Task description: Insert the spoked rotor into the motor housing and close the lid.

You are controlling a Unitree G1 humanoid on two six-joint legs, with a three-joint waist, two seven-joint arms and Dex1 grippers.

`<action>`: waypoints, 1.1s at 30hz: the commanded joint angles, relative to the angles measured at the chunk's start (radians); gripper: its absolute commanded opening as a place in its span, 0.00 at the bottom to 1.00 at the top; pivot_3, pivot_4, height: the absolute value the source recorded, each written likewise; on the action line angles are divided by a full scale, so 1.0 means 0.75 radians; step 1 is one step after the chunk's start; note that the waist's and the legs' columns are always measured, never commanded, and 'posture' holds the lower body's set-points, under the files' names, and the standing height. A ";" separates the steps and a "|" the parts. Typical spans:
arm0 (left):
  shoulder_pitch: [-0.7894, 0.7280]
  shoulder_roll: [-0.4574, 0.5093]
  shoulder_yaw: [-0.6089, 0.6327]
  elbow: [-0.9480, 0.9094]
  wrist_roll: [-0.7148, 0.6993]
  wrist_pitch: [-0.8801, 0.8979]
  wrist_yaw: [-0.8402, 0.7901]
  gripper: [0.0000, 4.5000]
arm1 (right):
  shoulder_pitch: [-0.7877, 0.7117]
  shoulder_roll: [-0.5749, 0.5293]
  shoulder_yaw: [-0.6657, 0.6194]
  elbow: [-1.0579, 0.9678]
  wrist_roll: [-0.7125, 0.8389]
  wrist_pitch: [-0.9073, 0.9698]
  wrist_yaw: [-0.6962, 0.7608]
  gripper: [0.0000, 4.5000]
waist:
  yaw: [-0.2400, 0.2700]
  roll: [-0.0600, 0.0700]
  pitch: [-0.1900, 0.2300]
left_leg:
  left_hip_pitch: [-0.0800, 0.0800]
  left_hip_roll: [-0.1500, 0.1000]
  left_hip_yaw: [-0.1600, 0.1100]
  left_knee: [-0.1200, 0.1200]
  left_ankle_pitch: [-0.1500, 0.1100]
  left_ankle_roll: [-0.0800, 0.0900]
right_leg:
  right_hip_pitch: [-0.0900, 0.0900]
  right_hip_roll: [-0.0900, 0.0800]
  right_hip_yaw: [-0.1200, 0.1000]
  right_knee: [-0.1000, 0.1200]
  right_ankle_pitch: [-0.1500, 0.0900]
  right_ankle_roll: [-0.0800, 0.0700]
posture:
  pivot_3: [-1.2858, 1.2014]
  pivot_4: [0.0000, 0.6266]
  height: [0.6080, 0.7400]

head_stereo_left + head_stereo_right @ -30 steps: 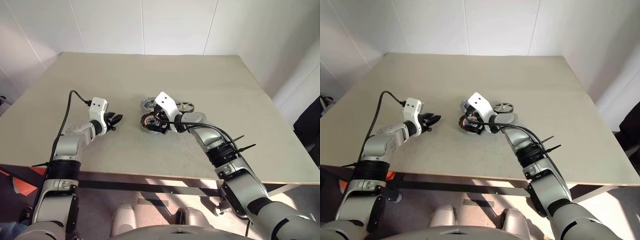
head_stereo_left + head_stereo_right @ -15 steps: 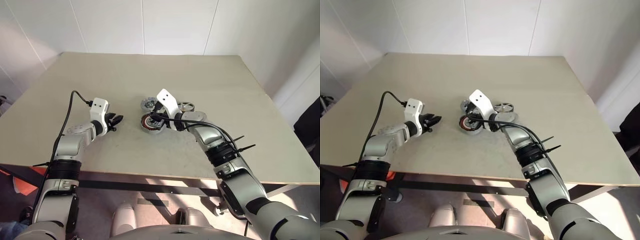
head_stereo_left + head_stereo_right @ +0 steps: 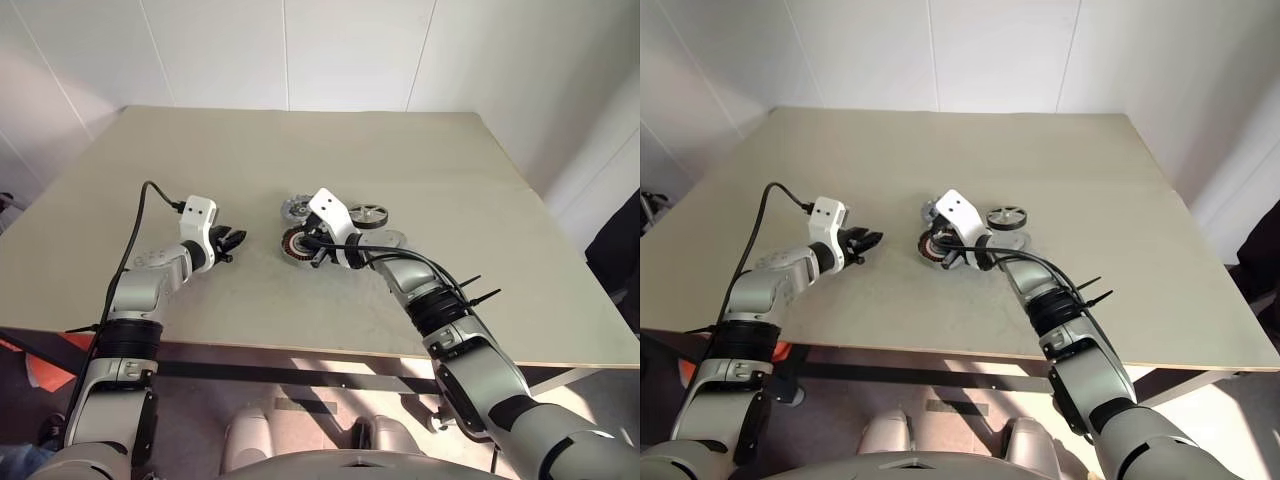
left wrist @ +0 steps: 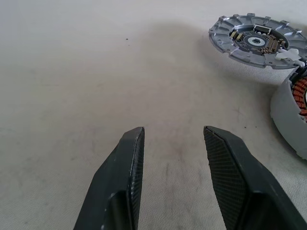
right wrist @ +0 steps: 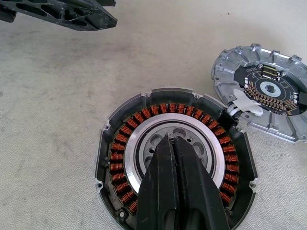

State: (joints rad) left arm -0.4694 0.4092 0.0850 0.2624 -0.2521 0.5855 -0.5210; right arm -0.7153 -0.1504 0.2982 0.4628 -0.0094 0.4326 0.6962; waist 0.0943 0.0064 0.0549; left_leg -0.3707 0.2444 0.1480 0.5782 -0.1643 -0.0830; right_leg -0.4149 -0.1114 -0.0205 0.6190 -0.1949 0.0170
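The motor housing [image 5: 115, 158], a silver-rimmed ring of copper coils, lies flat on the table near its middle. My right gripper [image 5: 171, 139] is shut, its tips together over the housing's pale perforated centre with nothing between them. Just behind the housing lies the lid [image 5: 261, 91], a ribbed grey disc with a dark centre. The spoked rotor [image 3: 367, 213] lies flat on the table behind my right wrist. To the left of the housing, my left gripper [image 4: 172, 129] hovers open and empty a little above the table, pointing toward the housing.
The beige table [image 3: 300, 150] stretches wide around the parts, with white walls behind it. A black cable [image 3: 135, 225] loops over my left arm. The table's near edge runs just below both forearms.
My right gripper's fingers have gone from spread wide at the housing to shut, and now point at its centre. The housing lies flat. The left arm has not moved.
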 commanded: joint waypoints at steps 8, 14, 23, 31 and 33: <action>-0.024 0.006 0.011 -0.038 -0.007 -0.015 -0.007 0.46 | -0.077 -0.078 -0.108 -0.188 0.032 0.052 -0.004 0.01 | 0.003 0.000 0.000 | -0.001 0.000 0.000 -0.001 0.001 -0.002 | -0.001 0.000 0.000 -0.001 0.000 0.000 | 0.52 0.00 1.00; -0.010 -0.011 0.006 -0.049 -0.010 -0.015 -0.001 0.46 | -0.117 -0.214 -0.357 -0.056 0.079 0.167 -0.188 0.04 | 0.005 0.000 0.000 | -0.001 0.000 0.000 0.000 0.002 -0.003 | -0.001 0.000 0.000 -0.001 0.000 0.000 | 0.52 0.00 1.00; -0.018 -0.055 -0.017 -0.004 -0.002 -0.037 -0.013 0.46 | -0.009 -0.491 -0.503 -0.262 0.139 0.433 -0.186 0.51 | 0.000 0.000 0.000 | -0.002 -0.001 0.000 -0.001 0.001 -0.002 | -0.001 0.000 0.000 -0.003 0.000 0.000 | 0.52 0.00 1.00; -0.044 -0.081 -0.045 0.033 0.009 -0.056 -0.026 0.46 | -0.214 -0.169 -1.156 -0.210 0.514 1.074 -0.544 0.51 | -0.002 0.001 0.001 | 0.003 -0.001 0.002 -0.001 0.002 -0.002 | -0.003 0.002 0.005 0.003 0.001 -0.001 | 0.52 0.00 1.00; -0.043 -0.078 -0.046 0.031 0.009 -0.053 -0.029 0.46 | -0.248 -0.087 -1.272 -0.173 0.528 1.101 -0.679 0.51 | 0.002 0.002 0.001 | 0.002 -0.001 0.002 -0.001 0.002 -0.003 | -0.004 0.001 0.006 0.004 0.001 -0.001 | 0.52 0.00 1.00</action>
State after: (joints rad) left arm -0.4757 0.3424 0.0437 0.3057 -0.2454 0.5625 -0.5394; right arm -0.8786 -0.2265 -0.5880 0.3315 0.3559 1.2331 0.2611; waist 0.0958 0.0076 0.0553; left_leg -0.3689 0.2436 0.1491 0.5774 -0.1621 -0.0859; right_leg -0.4181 -0.1103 -0.0163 0.6223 -0.1943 0.0160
